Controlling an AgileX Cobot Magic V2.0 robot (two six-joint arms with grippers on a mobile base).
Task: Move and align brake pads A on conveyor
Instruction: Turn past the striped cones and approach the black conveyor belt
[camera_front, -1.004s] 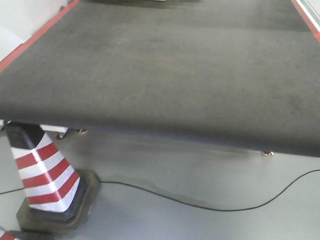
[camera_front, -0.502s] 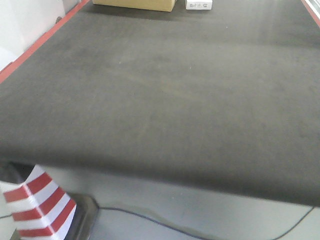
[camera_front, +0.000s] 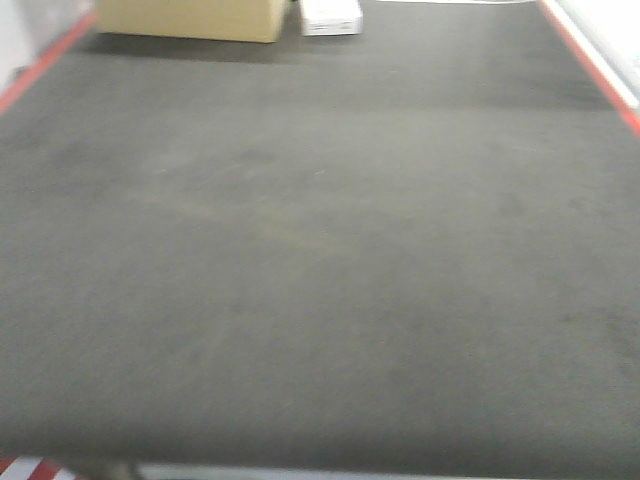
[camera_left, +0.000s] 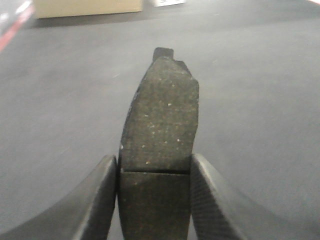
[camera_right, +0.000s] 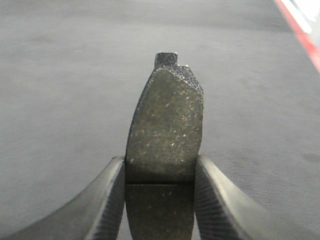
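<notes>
The conveyor (camera_front: 320, 250) is a wide charcoal belt with red strips at its sides; it fills the front view. My left gripper (camera_left: 155, 172) is shut on a dark-grey brake pad (camera_left: 160, 120) with a thin groove across it, held above the belt (camera_left: 260, 100). My right gripper (camera_right: 160, 172) is shut on a second brake pad (camera_right: 165, 125), also above the belt (camera_right: 65, 90). Each pad points away from its wrist camera. Neither gripper nor pad shows in the front view. Other pads are out of view.
A tan cardboard box (camera_front: 190, 18) and a small white box (camera_front: 330, 16) sit at the belt's far end. The tan box also shows in the left wrist view (camera_left: 87, 7). A red strip (camera_right: 300, 30) runs along the right edge.
The front view has moved forward over the belt: the striped cone and floor have nearly dropped out of view, and the boxes at the far end have come into view.
</notes>
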